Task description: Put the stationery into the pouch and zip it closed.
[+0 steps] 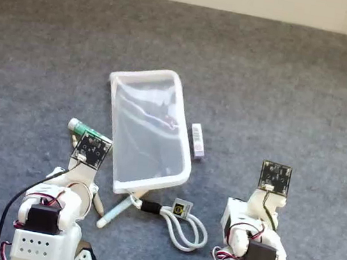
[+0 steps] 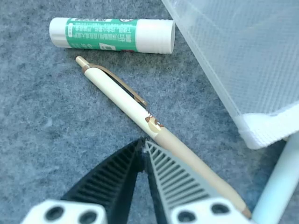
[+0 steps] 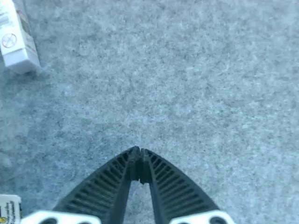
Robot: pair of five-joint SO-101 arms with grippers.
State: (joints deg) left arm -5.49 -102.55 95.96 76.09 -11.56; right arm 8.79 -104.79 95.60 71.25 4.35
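Left tool (image 2: 142, 142) pressed together, empty, tip just beside slim cream plastic pen (image 2: 140, 114) on grey felt tabletop (image 2: 42, 140), near translucent mesh pouch (image 2: 243, 60). Pen probably light, stiff, slick; pinch mid-barrel. Right tool (image 3: 139, 151) pressed together, empty.

A translucent pouch (image 1: 149, 130) lay on the grey tabletop (image 1: 283, 87). A small box (image 1: 197, 140) sat just beside one long edge and a green glue stick (image 1: 80, 128) near the other. A white pen (image 1: 117, 211) and a looped cable (image 1: 182, 229) lay by its near end.
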